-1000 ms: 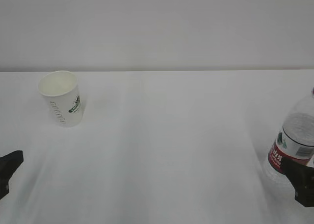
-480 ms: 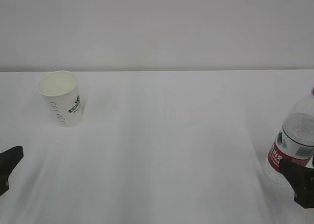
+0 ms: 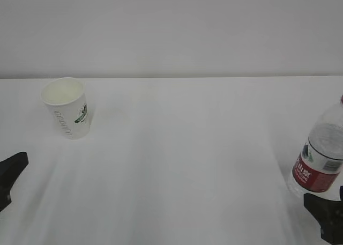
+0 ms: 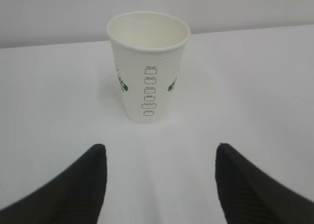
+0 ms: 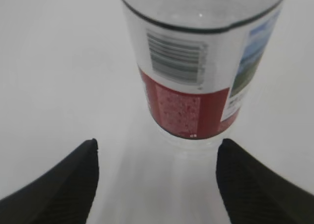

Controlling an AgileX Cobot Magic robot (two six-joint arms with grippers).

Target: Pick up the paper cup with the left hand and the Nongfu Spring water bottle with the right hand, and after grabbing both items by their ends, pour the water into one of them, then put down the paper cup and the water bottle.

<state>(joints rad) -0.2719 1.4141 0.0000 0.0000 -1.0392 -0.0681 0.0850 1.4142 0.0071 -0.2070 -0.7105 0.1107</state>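
Exterior view, with both wrist views. The paper cup (image 3: pixel 66 108) stands upright and mouth-up on the white counter (image 3: pixel 182 148) at about ten o'clock, apart from everything else. The Nongfu Spring water bottle (image 3: pixel 320 154) stands upright at about four o'clock, against the right edge of the view.

The left claw (image 4: pixel 159 185) is spread wide and empty. The cup sits at twelve o'clock from it, centred on the gap between the two fingers (image 4: pixel 73 189) and a little apart from their tips; this alignment probably prepares a straight approach. The right claw (image 5: pixel 157 185) is likewise wide and holds nothing. The bottle's red label (image 5: pixel 189 111) lies between and just beyond its fingertips, near but not touching. Neither object is lifted, so grasping appears to be the step in hand.

In the exterior view only a dark tip of each claw shows, at eight o'clock and at five o'clock. The bottle's cap is cut off in both views that show it. The water (image 3: pixel 325 140) shows as a faint line above the label. The cup's interior looks empty, though its bottom is out of sight.
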